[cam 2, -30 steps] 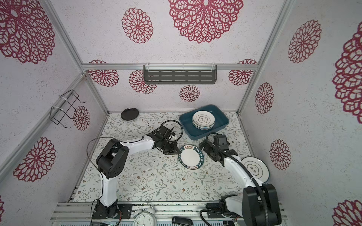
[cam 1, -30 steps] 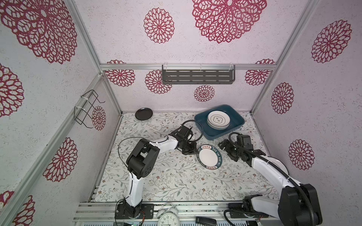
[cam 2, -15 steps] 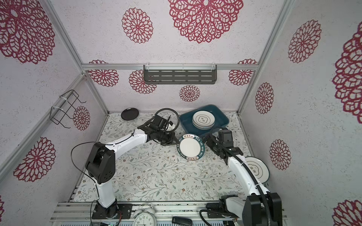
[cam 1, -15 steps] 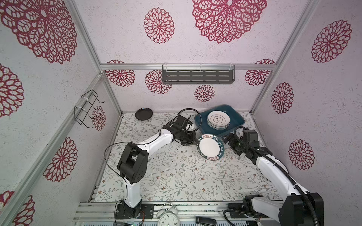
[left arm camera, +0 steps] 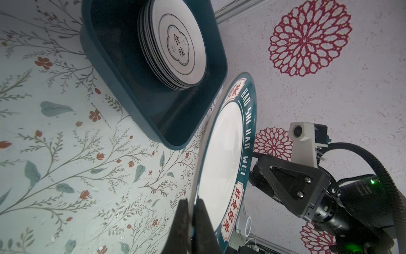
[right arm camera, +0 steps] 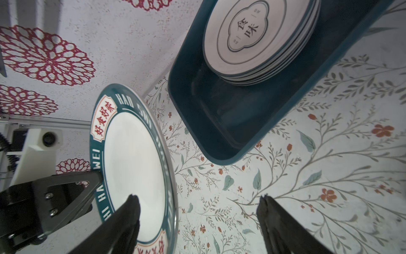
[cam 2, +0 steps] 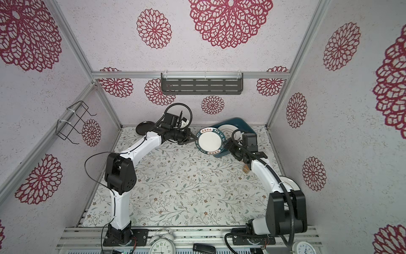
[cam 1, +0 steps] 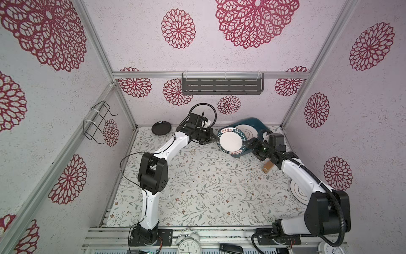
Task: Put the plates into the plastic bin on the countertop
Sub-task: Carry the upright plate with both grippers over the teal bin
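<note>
Lifted and carried since the earlier frames, the teal-rimmed plate (cam 1: pixel 230 142) now hangs clear of the countertop (cam 1: pixel 208 187) further back, with the left arm stretched out after it.

The left gripper (cam 1: pixel 216 140) is clamped on the plate's left rim; the left wrist view shows its two fingers (left arm camera: pixel 182 220) pinched together on the edge. The right gripper (cam 1: pixel 250 144) stands at the opposite, right rim with its jaws wide apart. In the right wrist view one finger (right arm camera: pixel 129 211) lies across the white face and the other stands well off over the countertop, so the rim sits between them ungripped.

In both top views the plate covers the near-left corner of the plastic bin (cam 1: pixel 252 122). The bin lies to the far right of the plate, its long axis running from near left to far right. A stack of plates (left arm camera: pixel 175 44) fills its far end, leaving the near end bare.

Judged from this, the coming move is a handover of the plate to the right gripper. The right gripper is the nearer to the bin, but only the left holds the plate.

A small black plate (cam 1: pixel 160 130) at the far left and a cloud-outline plate (cam 1: pixel 297 193) at the near right are not yet binned.
</note>
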`<state>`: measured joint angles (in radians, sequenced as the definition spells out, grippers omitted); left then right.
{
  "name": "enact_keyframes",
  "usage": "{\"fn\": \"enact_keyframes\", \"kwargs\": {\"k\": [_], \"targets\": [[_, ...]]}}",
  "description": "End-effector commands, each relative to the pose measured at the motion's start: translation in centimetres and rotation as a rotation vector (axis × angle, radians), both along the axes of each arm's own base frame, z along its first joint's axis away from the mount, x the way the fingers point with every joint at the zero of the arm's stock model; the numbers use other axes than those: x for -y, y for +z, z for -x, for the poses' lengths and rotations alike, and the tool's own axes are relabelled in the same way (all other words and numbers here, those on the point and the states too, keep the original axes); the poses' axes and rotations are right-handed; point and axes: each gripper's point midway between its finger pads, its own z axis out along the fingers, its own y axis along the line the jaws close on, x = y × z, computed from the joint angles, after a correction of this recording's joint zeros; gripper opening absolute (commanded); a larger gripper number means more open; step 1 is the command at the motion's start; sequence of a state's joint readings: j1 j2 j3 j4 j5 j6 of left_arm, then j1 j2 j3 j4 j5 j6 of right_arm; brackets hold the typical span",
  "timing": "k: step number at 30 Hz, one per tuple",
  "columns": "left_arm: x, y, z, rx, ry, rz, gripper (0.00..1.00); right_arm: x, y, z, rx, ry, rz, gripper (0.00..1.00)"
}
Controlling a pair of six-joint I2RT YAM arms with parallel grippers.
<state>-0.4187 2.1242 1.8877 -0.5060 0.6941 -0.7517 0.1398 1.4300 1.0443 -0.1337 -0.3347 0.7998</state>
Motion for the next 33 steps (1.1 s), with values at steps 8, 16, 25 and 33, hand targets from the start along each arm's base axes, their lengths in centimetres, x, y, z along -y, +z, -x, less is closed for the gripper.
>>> {"fn": "enact_keyframes", "kwargs": {"k": [8, 16, 25, 33], "targets": [[-0.2, 3.1, -2.7, 0.066, -0.012, 0.126, 0.0, -2.8, 3.1, -4.2, 0.105, 0.061, -0.139, 0.75], [-0.3, 3.2, -2.9, 0.071, -0.012, 0.143, 0.0, -4.4, 3.3, -5.6, 0.117, 0.095, -0.172, 0.6], [-0.7, 3.4, -3.5, 0.065, 0.017, 0.194, 0.0, -4.5, 2.0, -5.4, 0.083, 0.095, -0.167, 0.22], [-0.9, 3.4, -4.1, 0.069, 0.033, 0.203, 0.27, -4.3, 1.0, -5.6, 0.062, 0.084, -0.156, 0.02]]}}
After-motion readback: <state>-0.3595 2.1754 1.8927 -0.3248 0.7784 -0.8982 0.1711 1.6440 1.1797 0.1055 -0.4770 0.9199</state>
